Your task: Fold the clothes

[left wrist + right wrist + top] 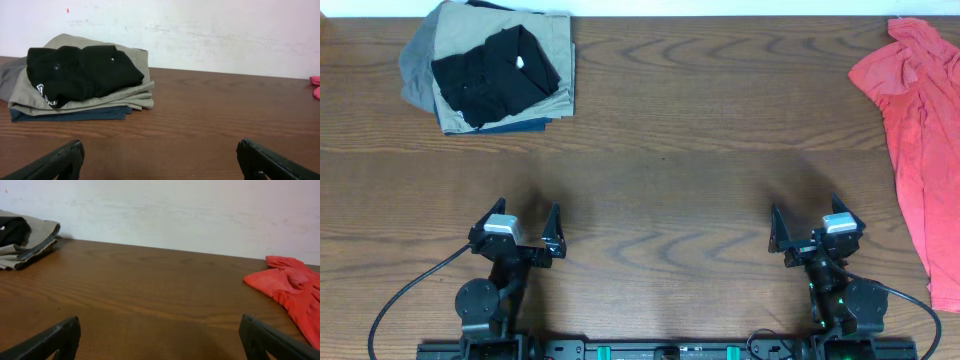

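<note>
Tabletop (670, 130) — red T-shirt (915, 120), folded stack (500, 70)

A big brown wooden table (660, 140) with wavy dark lines in the wood stands right up against a plain white wall (210, 35) that has a few faint marks.

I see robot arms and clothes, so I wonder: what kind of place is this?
Probably a robot training lab: a left arm and right arm mounted at a wooden table, a plain white wall, a stack of folded clothes and a crumpled red T-shirt.
</note>
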